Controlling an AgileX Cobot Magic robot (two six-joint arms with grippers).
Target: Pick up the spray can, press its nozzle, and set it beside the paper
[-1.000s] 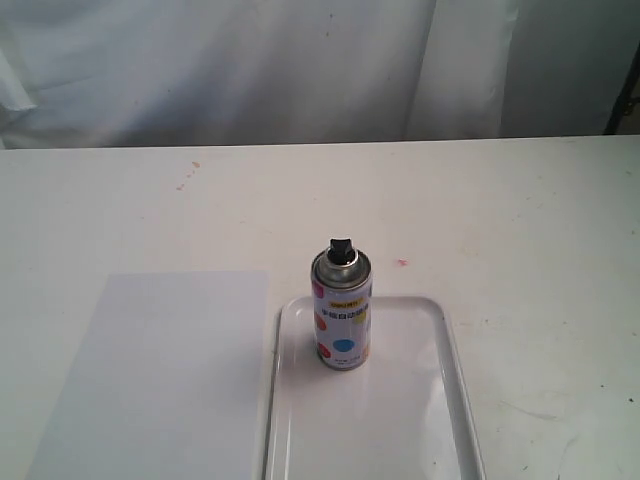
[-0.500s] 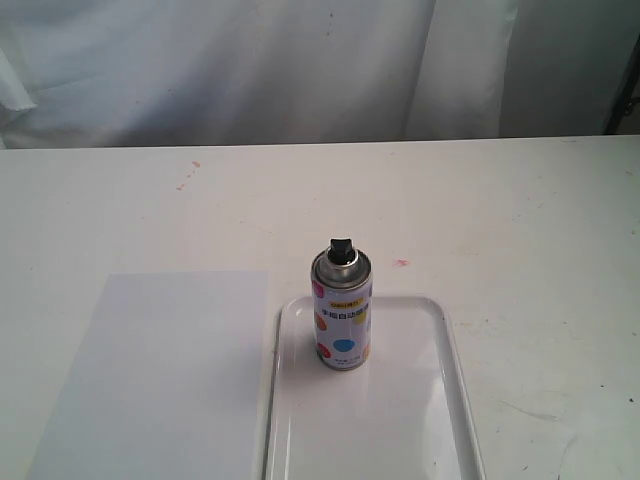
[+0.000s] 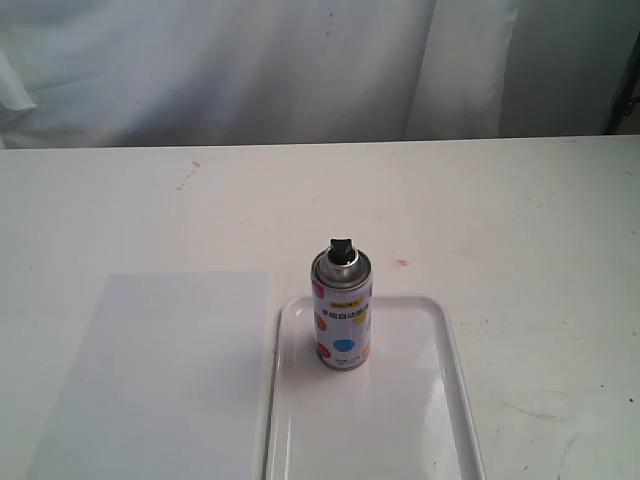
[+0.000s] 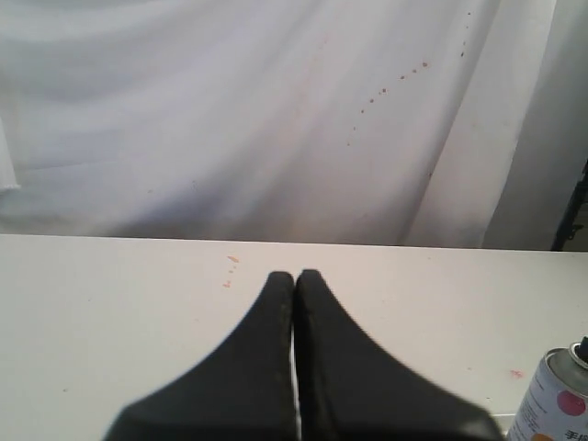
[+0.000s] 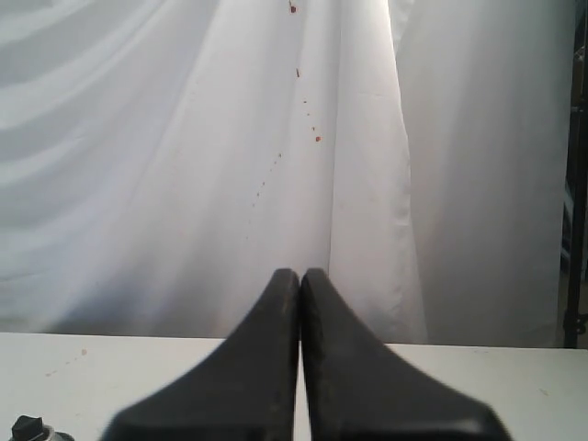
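The spray can [image 3: 341,318] is seen standing upright (long axis vertical) in a tray [image 3: 455,360], near the paper [image 3: 160,370]. Both pincers are pressed together, empty. From the left gripper [image 4: 295,280] it lies ahead, toward the right gripper [image 5: 300,276]. The left is judged nearer.

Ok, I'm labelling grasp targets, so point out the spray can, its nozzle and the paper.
spray can [image 3: 341,326], exterior view, on the dotted label at mid-body.
nozzle [image 3: 341,247], exterior view, on the black button itself.
paper [image 3: 160,370], exterior view, on the bare middle of the sheet.
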